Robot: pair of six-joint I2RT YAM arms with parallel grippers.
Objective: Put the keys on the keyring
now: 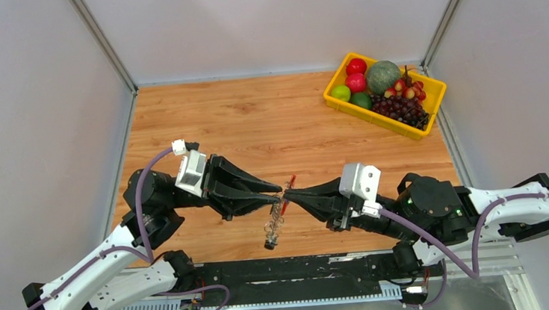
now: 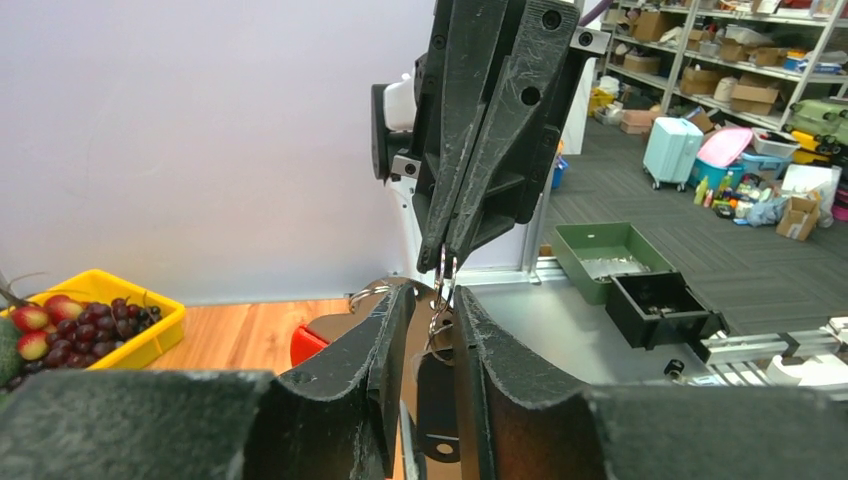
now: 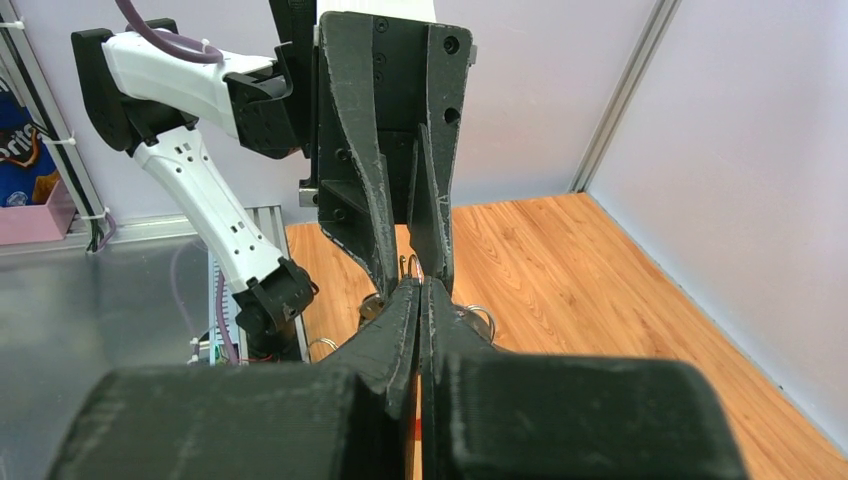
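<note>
keyring (image 1: 289,187) in mid-air above desk (image 1: 253,119) near-edge centre, between both jaws | left jaws closing on it | right jaws pinched on its wire loop | keys (image 1: 272,229) dangle beneath

Keyring (image 1: 291,180) as reference: the left gripper (image 1: 279,194) meets it from its left and the right gripper (image 1: 291,193) from its right. The keys (image 1: 272,229) cluster just nearward of it. A yellow fruit tray (image 1: 341,105) sits far beyond, rightward.
</note>
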